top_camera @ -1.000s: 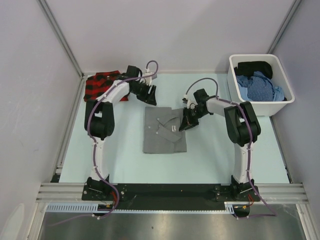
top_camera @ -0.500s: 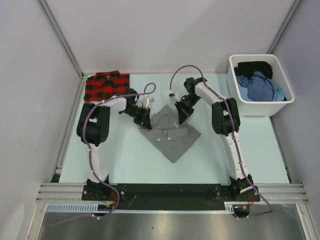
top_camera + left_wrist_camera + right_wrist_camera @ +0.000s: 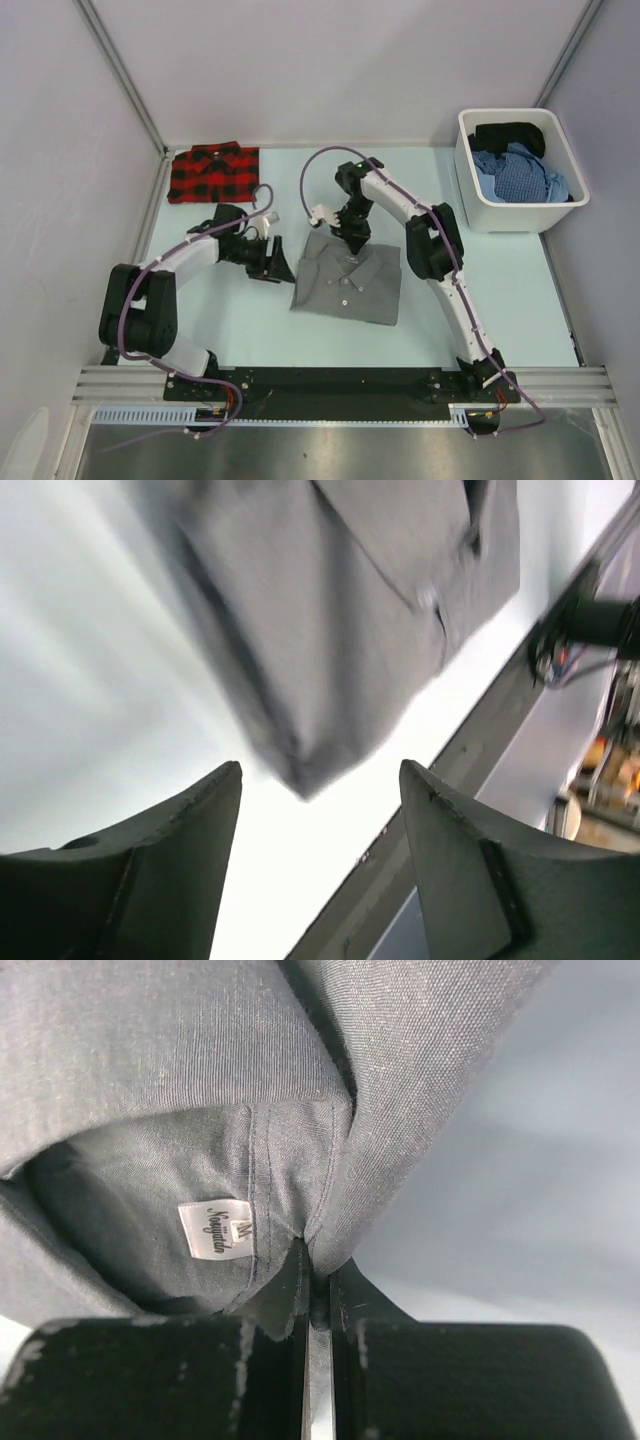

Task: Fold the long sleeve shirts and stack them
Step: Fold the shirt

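Note:
The folded mid-grey shirt (image 3: 348, 280) lies on the table in the middle of the top view. My right gripper (image 3: 354, 233) is shut on the back of its collar; the right wrist view shows the jaws (image 3: 318, 1278) pinching the collar edge beside the white neck label (image 3: 216, 1228). My left gripper (image 3: 276, 262) is open and empty just left of the shirt's left edge; in the left wrist view (image 3: 320, 780) a grey shirt corner (image 3: 300, 770) lies ahead of the fingers. The folded red-and-black plaid shirt (image 3: 213, 172) lies at the back left.
A white bin (image 3: 468, 160) holding blue and black clothes stands at the back right. Grey walls close in the table on three sides. The metal rail with the arm bases (image 3: 340, 385) runs along the near edge.
The grey shirt turned from a diagonal lie to square and shifted nearer. The right gripper turned with its collar. The left gripper swung down and left, off the shirt's edge.

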